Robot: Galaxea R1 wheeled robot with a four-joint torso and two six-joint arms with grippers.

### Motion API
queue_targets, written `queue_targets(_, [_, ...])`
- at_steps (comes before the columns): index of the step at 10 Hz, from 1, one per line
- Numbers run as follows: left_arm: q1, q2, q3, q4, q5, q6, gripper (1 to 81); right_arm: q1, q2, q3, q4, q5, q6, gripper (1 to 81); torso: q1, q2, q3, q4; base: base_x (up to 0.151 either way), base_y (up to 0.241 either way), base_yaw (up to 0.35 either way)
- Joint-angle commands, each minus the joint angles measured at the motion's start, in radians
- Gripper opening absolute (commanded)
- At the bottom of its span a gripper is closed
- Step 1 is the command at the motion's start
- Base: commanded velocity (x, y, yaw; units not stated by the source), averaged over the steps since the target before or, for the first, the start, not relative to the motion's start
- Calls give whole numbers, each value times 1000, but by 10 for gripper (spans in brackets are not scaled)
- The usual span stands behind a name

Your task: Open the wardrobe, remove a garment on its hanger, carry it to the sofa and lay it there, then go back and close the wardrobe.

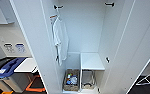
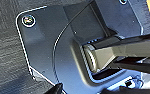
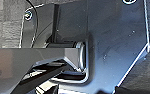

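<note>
The wardrobe (image 1: 83, 27) fills the head view, tall and white, with both doors swung wide. Its left door (image 1: 31, 37) and right door (image 1: 141, 37) frame the open inside. A long white garment hangs at the inner left under a black peg (image 1: 58, 7). In the left wrist view a dark edge of my left gripper (image 2: 58, 88) shows over dark wood-grain floor. My right gripper (image 3: 53, 90) shows as a dark shape in the right wrist view, above similar floor.
A second black peg (image 1: 110, 4) sits at the top right. A white shelf (image 1: 92, 61) stands low inside, beside a wicker basket (image 1: 71, 80) of small items and above a second bin (image 1: 88, 79). A blue-lidded grey bin (image 1: 6, 71) stands left; a white rack (image 1: 148, 80) right.
</note>
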Motion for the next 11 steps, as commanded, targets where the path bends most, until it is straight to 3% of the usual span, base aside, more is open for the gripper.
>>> queue_targets(1, [-29,4,-5,3,42,-4,811,21,15,11,-10,-50,-3,811,0,0,0,0,0,0,0])
queue_targets(11, [-20,3,-5,-5,42,-10,811,32,17,14,-5,-50,-3,811,-1,0,0,0,74,0,0])
